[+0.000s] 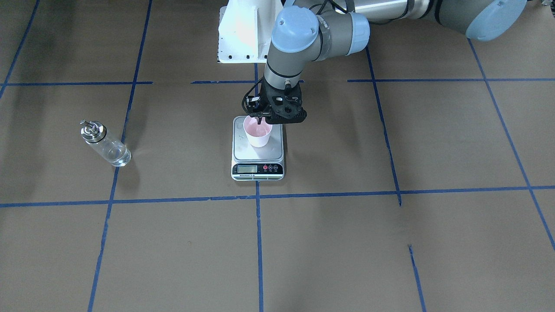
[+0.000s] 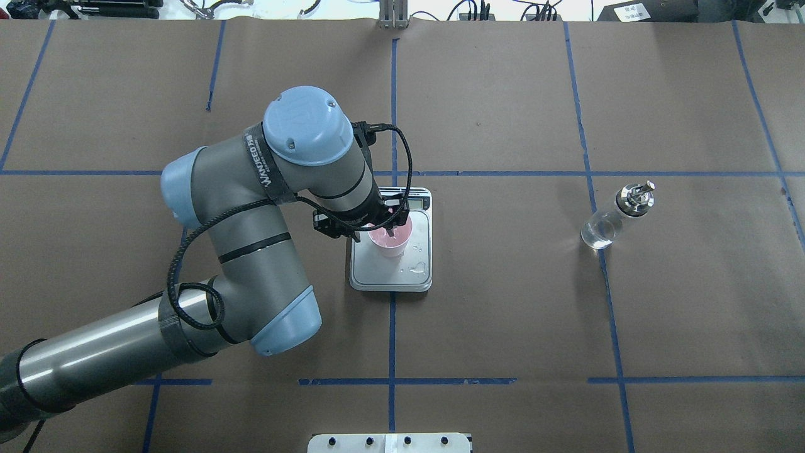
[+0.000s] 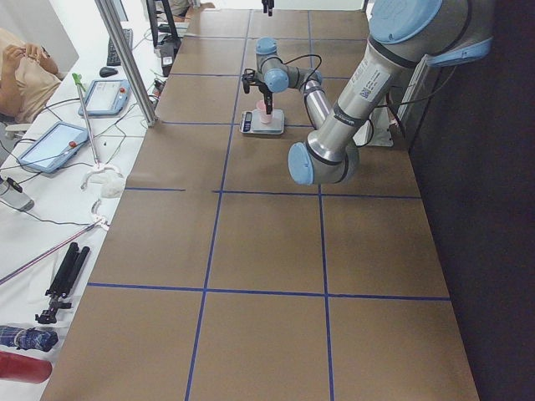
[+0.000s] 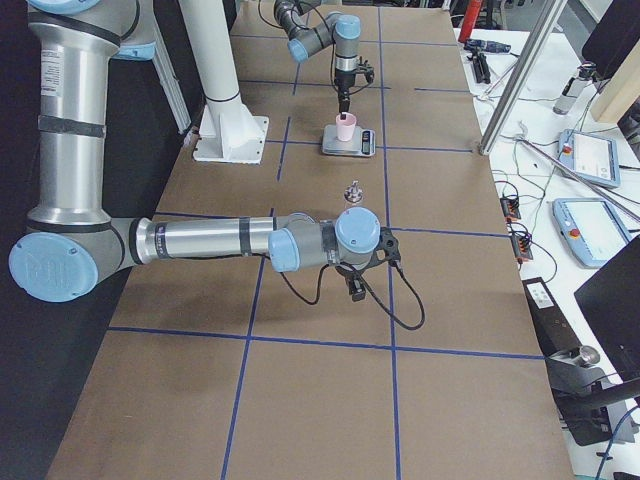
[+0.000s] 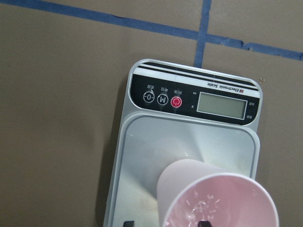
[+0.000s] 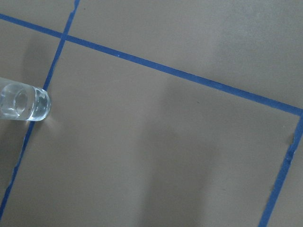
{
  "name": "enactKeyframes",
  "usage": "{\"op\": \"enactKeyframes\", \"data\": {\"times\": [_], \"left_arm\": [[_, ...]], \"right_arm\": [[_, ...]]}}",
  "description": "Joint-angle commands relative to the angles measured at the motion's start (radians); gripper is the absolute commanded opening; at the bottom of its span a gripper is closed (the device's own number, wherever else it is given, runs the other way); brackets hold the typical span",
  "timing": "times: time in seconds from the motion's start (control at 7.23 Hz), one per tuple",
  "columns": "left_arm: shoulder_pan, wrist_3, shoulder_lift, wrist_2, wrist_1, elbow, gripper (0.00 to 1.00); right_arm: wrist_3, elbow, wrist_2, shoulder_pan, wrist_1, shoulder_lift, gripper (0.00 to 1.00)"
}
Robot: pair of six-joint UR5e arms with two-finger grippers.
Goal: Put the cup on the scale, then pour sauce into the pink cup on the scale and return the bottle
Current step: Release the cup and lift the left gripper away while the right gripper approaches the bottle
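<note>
The pale pink cup (image 1: 258,135) stands upright on the steel platform of the scale (image 1: 257,170) at the table's middle. My left gripper (image 1: 260,118) hangs straight down over the cup's rim. In the left wrist view one fingertip (image 5: 128,223) is outside the cup (image 5: 189,187) and the other inside, set apart with the wall between them, so it is open. The clear bottle (image 2: 619,214) with the silver cap stands alone far to the robot's right. My right gripper (image 4: 355,290) hovers near the bottle (image 4: 352,190); I cannot tell its state.
Brown paper with blue tape lines covers the table. Small clear droplets lie on the scale platform (image 2: 416,270) beside the cup. The white robot base plate (image 1: 243,39) stands behind the scale. Operator tables with tablets (image 4: 590,160) run along the far side.
</note>
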Motion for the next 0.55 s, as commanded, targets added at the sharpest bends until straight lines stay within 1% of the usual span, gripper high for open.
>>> {"op": "enactKeyframes", "data": {"times": [0.0, 0.14, 0.28, 0.42], "left_arm": [[-0.065, 0.000, 0.096, -0.011, 0.005, -0.239, 0.62], [-0.083, 0.002, 0.118, -0.011, 0.004, -0.266, 0.62], [-0.088, 0.000, 0.119, -0.008, 0.005, -0.267, 0.62], [-0.111, 0.002, 0.127, -0.009, 0.008, -0.293, 0.62]], "right_arm": [[0.161, 0.091, 0.000, -0.047, 0.002, 0.002, 1.00], [0.247, 0.166, 0.000, -0.073, 0.002, -0.012, 1.00], [0.268, 0.200, 0.002, -0.096, 0.006, -0.021, 1.00], [0.347, 0.205, -0.002, -0.130, 0.164, -0.065, 1.00]]}}
